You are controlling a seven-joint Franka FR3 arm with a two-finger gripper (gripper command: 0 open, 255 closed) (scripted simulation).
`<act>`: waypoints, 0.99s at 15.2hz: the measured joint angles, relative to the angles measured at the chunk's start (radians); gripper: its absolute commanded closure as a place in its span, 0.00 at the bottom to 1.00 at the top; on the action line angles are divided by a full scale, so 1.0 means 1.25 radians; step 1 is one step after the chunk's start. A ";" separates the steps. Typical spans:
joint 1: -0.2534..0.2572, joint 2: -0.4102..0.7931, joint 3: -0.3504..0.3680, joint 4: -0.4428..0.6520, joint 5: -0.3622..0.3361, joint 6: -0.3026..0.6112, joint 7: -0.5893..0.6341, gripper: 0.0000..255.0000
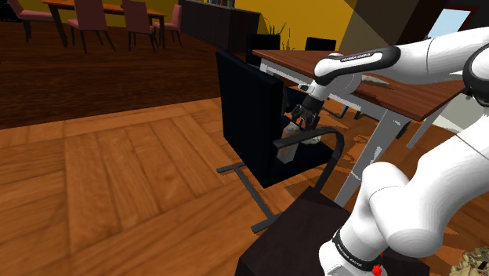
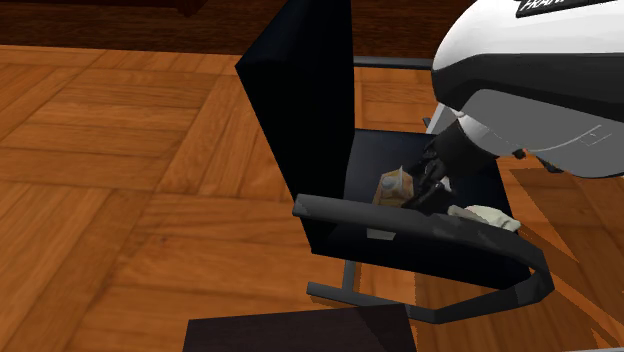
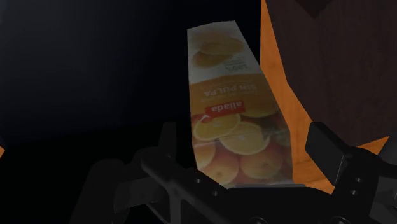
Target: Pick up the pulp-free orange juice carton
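**Shoulder view**
Arm (image 1: 423, 59): stretched from the stand (image 1: 290, 243) up and toward this view's left, past the near edge of a brown table (image 1: 290, 61).
Gripper (image 1: 302, 121): pointed down into a black chair (image 1: 251, 102), above the seat and just behind the curved armrest (image 1: 333, 138).
Under the gripper: a small pale and brownish shape, too dim to name with certainty.
Floor (image 1: 117, 172): wooden boards, with dining chairs (image 1: 102, 19) well apart at the far upper left.

**Second exterior view**
Orange juice carton (image 2: 393, 187): stood on the chair's seat near the backrest, gabled top up, lower part hidden behind the armrest.
Pale crumpled thing (image 2: 485, 215): lay on the same seat, near the carton on this view's right.
Gripper again: hung just beside the carton's top, on this view's right.

**Wrist view**
Carton face: printed with orange slices, a red label and the words SIN PULPA.
Fingers (image 3: 327, 149): spread wide, one on each side of the carton, seemingly with a sliver of gap on both sides, so not clasping it.
Behind the carton: the chair's black surface and a strip of the wooden floor.
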 measured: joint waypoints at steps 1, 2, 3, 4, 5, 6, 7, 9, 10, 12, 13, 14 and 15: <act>0.008 0.008 -0.011 -0.003 0.007 0.013 -0.009 0.00; 0.014 0.013 -0.018 -0.004 0.013 0.025 -0.014 0.00; 0.017 0.017 -0.021 -0.010 0.014 0.035 -0.017 0.00; 0.017 0.018 -0.023 -0.014 0.014 0.043 -0.020 1.00; 0.019 0.021 -0.028 -0.019 0.015 0.043 -0.022 1.00; 0.020 0.022 -0.030 -0.021 0.016 0.043 -0.024 1.00; 0.019 0.021 -0.029 -0.022 0.015 0.043 -0.024 1.00; 0.017 0.020 -0.028 -0.023 0.014 0.043 -0.023 1.00; 0.017 0.020 -0.028 -0.023 0.014 0.042 -0.023 1.00; 0.017 0.020 -0.029 -0.023 0.014 0.042 -0.025 1.00; 0.017 0.020 -0.030 -0.022 0.014 0.041 -0.025 1.00; 0.019 0.022 -0.030 -0.022 0.016 0.042 -0.024 1.00; 0.017 0.020 -0.026 -0.019 0.014 0.036 -0.021 1.00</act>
